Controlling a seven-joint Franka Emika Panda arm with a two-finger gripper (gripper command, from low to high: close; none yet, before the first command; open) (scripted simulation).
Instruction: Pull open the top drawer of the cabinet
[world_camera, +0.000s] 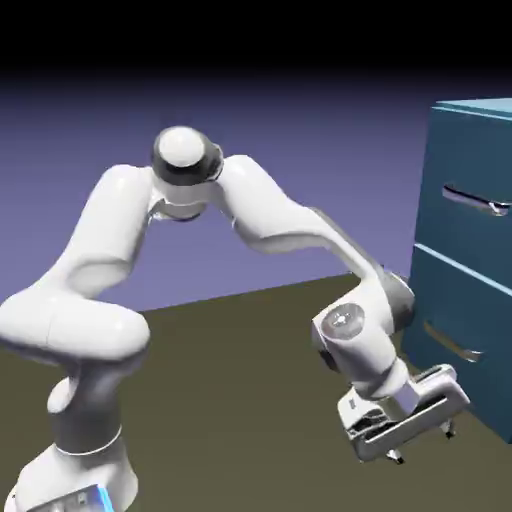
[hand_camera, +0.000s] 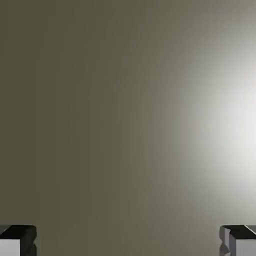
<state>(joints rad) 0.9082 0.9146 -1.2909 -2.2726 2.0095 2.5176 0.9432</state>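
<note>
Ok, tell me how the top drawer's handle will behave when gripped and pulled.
The handle looks like a slim metal bar, so probably stiff. Its shiny finish may be slippery. The top drawer sits in a tall cabinet, which should stay put.

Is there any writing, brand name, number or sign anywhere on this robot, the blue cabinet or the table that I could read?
None: no text shows in either view.
The white arm and its gripper carry no lettering or logo.
The cabinet, the top drawer and the lower drawer are plain teal with bare silver handles.
The table is unmarked; the hand view shows only its bare surface and the two fingertips.
</note>
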